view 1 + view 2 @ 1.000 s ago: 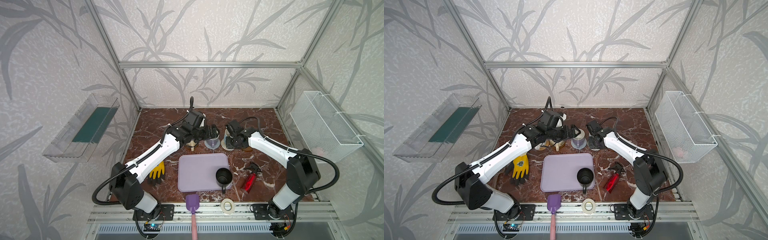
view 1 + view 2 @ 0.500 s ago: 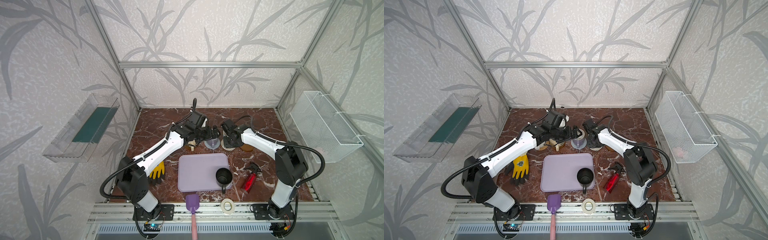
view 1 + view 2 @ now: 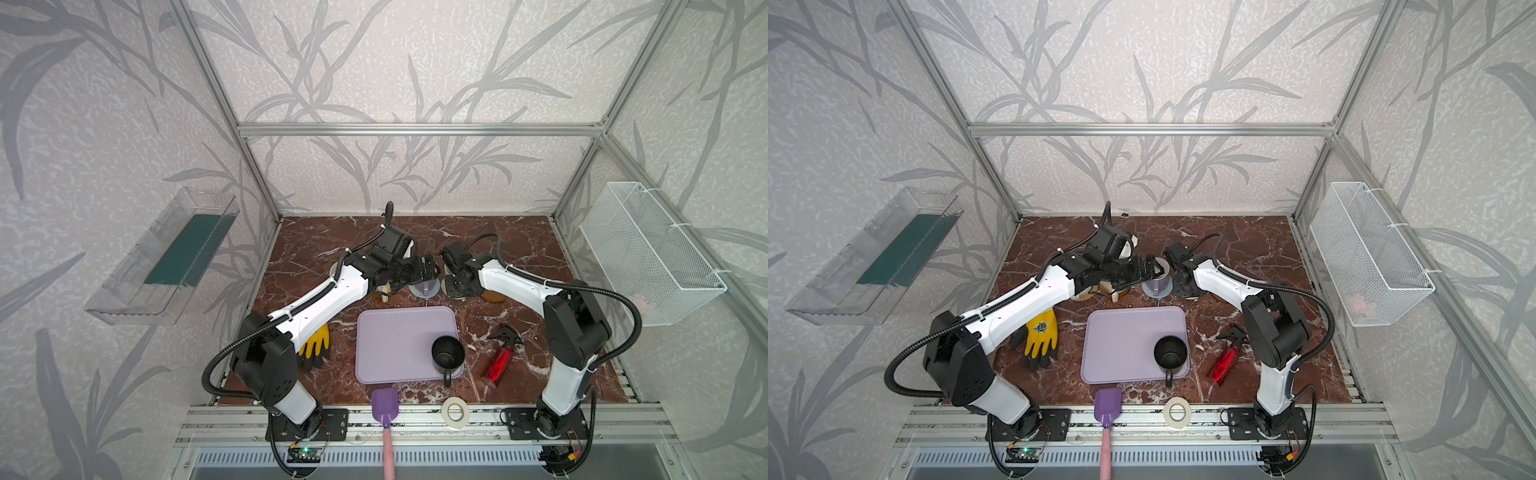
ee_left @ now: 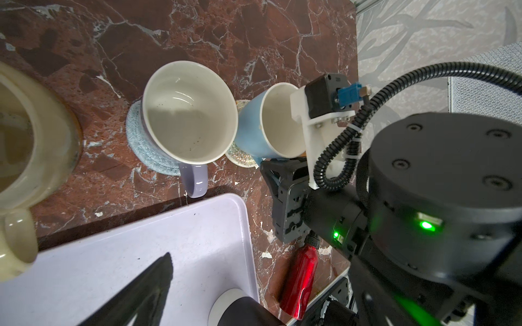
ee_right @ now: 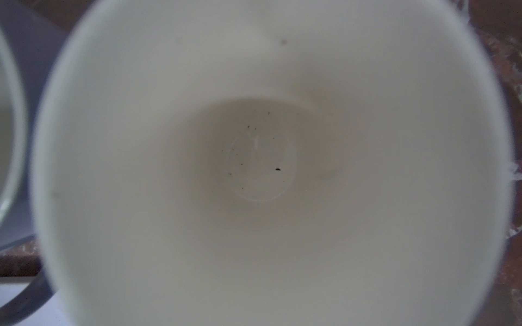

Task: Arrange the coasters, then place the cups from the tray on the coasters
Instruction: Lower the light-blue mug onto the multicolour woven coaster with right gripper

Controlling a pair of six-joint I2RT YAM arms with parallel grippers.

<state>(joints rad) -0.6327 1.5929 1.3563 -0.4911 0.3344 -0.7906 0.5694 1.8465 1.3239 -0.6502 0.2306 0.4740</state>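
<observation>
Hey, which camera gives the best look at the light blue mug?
The left wrist view: the light blue mug shows its blue wall, open rim and the coaster under it. The right wrist view shows only its blurred pale inside. In both top views the right arm hides it.

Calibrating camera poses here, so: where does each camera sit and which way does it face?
Top views: high in front, looking down over the table; left arm, right arm whole.
Left wrist: above the tray, facing lilac cup; own finger, right arm.
Right wrist: straight into light blue cup; no body shown.
Shared: wrist views both show that cup.
</observation>
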